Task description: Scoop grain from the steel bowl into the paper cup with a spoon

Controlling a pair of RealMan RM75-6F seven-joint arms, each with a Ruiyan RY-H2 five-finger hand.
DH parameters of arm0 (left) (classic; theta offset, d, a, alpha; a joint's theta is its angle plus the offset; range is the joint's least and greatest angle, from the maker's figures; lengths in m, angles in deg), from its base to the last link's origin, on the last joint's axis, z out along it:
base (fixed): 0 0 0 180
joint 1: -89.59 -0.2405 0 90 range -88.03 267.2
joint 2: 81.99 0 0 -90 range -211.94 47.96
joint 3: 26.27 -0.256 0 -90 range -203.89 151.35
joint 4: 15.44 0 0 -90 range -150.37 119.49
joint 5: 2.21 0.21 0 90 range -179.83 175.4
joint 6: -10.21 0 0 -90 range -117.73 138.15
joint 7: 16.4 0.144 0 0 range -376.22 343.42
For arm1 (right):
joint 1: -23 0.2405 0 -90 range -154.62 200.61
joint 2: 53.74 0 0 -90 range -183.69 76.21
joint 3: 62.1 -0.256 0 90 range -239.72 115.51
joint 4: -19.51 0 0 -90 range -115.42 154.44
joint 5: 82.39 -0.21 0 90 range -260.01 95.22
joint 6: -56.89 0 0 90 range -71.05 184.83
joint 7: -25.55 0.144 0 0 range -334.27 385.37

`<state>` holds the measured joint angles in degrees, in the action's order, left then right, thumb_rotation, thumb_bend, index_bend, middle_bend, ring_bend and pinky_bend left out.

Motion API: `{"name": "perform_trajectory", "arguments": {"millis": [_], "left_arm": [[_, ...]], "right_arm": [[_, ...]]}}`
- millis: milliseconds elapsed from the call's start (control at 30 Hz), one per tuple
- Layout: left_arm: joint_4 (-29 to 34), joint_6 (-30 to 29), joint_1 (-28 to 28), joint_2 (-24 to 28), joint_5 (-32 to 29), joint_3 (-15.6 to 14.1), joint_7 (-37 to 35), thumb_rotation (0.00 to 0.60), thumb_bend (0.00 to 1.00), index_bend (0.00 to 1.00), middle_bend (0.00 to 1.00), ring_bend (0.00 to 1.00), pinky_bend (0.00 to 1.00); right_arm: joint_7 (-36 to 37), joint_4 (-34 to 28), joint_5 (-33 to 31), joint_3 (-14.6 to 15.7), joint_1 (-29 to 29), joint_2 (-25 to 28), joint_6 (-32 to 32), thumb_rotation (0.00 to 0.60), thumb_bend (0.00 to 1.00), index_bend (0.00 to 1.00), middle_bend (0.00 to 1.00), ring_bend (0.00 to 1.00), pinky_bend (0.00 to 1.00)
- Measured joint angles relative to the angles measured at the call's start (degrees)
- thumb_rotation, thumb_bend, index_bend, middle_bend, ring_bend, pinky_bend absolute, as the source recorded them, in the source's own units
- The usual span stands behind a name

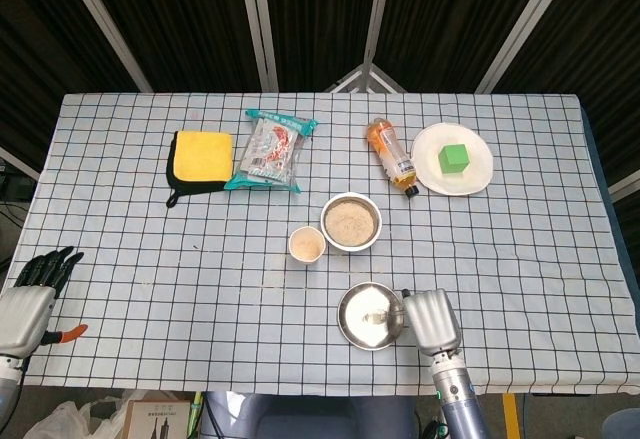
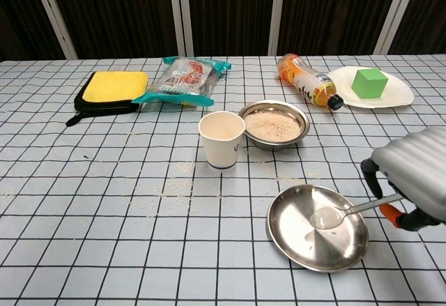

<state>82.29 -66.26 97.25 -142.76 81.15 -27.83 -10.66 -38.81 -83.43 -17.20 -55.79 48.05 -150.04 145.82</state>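
Observation:
The paper cup [image 1: 306, 245] [image 2: 221, 139] stands upright just left of the steel bowl [image 1: 351, 221] [image 2: 274, 125], which holds pale grain. My right hand [image 1: 430, 319] [image 2: 418, 180] is at the near right and grips the handle of a metal spoon [image 2: 327, 217]. The spoon's bowl lies over an empty steel dish [image 1: 370, 315] [image 2: 317, 226] in front of the grain bowl. My left hand [image 1: 35, 294] hangs off the table's near left corner, fingers apart, holding nothing.
At the back lie a yellow sponge [image 1: 203, 156], a snack packet [image 1: 270, 149], an orange-drink bottle [image 1: 392, 154] on its side and a white plate [image 1: 478, 171] with a green cube. Spilled grains dot the cloth near the cup.

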Motion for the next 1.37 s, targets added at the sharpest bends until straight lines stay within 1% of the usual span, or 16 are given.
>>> {"name": "perform_trajectory", "arguments": {"millis": [100, 167, 233, 333, 533, 700, 800, 867, 900, 967, 1033, 1100, 1133, 1167, 1233, 1367], "left_arm": [[0.0, 0.1, 0.1, 0.0, -0.1, 0.1, 0.1, 0.600, 0.00, 0.00, 0.00, 0.00, 0.00], [0.0, 0.1, 0.0, 0.0, -0.1, 0.0, 0.2, 0.600, 0.00, 0.00, 0.00, 0.00, 0.00], [0.0, 0.1, 0.0, 0.0, -0.1, 0.0, 0.1, 0.600, 0.00, 0.00, 0.00, 0.00, 0.00], [0.1, 0.3, 0.0, 0.1, -0.2, 0.1, -0.2, 0.600, 0.00, 0.00, 0.00, 0.00, 0.00], [0.0, 0.5, 0.1, 0.1, -0.3, 0.1, -0.2, 0.600, 0.00, 0.00, 0.00, 0.00, 0.00], [0.1, 0.5, 0.1, 0.1, -0.5, 0.2, -0.2, 0.600, 0.00, 0.00, 0.00, 0.00, 0.00], [0.1, 0.4, 0.1, 0.0, -0.7, 0.2, -0.2, 0.600, 0.00, 0.00, 0.00, 0.00, 0.00], [0.0, 0.3, 0.0, 0.0, -0.7, 0.3, -0.1, 0.600, 0.00, 0.00, 0.00, 0.00, 0.00], [0.0, 0.2, 0.0, 0.0, -0.8, 0.3, -0.1, 0.600, 0.00, 0.00, 0.00, 0.00, 0.00], [-0.2, 0.0, -0.1, -0.1, -0.8, 0.4, -0.1, 0.600, 0.00, 0.00, 0.00, 0.00, 0.00], [-0.3, -0.2, -0.3, -0.2, -0.8, 0.4, -0.1, 0.600, 0.00, 0.00, 0.00, 0.00, 0.00], [-0.4, -0.4, -0.3, -0.2, -0.8, 0.4, 0.1, 0.600, 0.00, 0.00, 0.00, 0.00, 0.00], [-0.6, -0.7, -0.4, -0.2, -0.7, 0.4, 0.5, 0.600, 0.00, 0.00, 0.00, 0.00, 0.00], [-0.7, -0.9, -0.4, -0.3, -0.6, 0.4, 0.6, 0.600, 0.00, 0.00, 0.00, 0.00, 0.00], [-1.1, -1.5, -0.6, -0.4, 0.1, 0.3, 1.0, 0.600, 0.00, 0.00, 0.00, 0.00, 0.00], [-2.2, -3.4, -1.1, -0.9, 1.8, 0.2, 1.5, 0.600, 0.00, 0.00, 0.00, 0.00, 0.00]], "right_arm": [[-0.4, 0.7, 0.3, 0.3, -0.4, -1.1, -0.6, 0.600, 0.64, 0.72, 0.89, 0.96, 1.00], [-0.6, 1.1, 0.4, 0.3, -0.6, -1.8, -1.0, 0.600, 0.61, 0.62, 0.89, 0.96, 1.00], [-0.8, 1.3, 0.4, 0.2, -0.8, -2.3, -1.3, 0.600, 0.52, 0.49, 0.89, 0.96, 1.00], [-2.0, 1.7, 0.1, 0.0, -0.9, -2.8, -1.6, 0.600, 0.47, 0.38, 0.89, 0.95, 1.00], [-4.6, 2.1, -0.1, -0.4, -1.5, -3.8, -2.0, 0.600, 0.39, 0.19, 0.89, 0.94, 1.00], [-5.2, 1.9, 0.3, -0.6, -1.9, -3.4, -2.1, 0.600, 0.35, 0.15, 0.88, 0.93, 1.00], [-5.2, 1.6, 1.2, -0.6, -2.1, -2.7, -1.8, 0.600, 0.35, 0.12, 0.86, 0.91, 1.00], [-4.7, 1.4, 2.5, -0.5, -2.3, -1.7, -1.3, 0.600, 0.35, 0.11, 0.82, 0.88, 0.97], [-4.5, 1.3, 3.2, -0.5, -2.4, -1.1, -1.0, 0.600, 0.35, 0.09, 0.79, 0.84, 0.94], [-3.5, 1.1, 5.3, -0.5, -2.6, 0.7, 0.0, 0.600, 0.35, 0.04, 0.65, 0.70, 0.82], [-2.3, 1.0, 7.3, -0.4, -2.9, 2.8, 1.1, 0.600, 0.31, 0.00, 0.36, 0.38, 0.58], [0.0, 0.8, 9.1, -0.3, -3.4, 5.4, 2.2, 0.600, 0.27, 0.00, 0.12, 0.13, 0.37], [1.7, 0.5, 9.6, -0.1, -3.8, 6.7, 2.4, 0.600, 0.26, 0.00, 0.04, 0.05, 0.28], [3.3, 0.3, 9.7, 0.0, -4.1, 7.9, 2.5, 0.600, 0.25, 0.00, 0.01, 0.02, 0.24], [6.8, -0.3, 9.9, 0.4, -4.8, 10.3, 2.6, 0.600, 0.23, 0.00, 0.00, 0.00, 0.17], [16.2, -0.9, 10.7, 1.7, -6.9, 16.3, 2.7, 0.600, 0.21, 0.00, 0.00, 0.00, 0.12]]}}
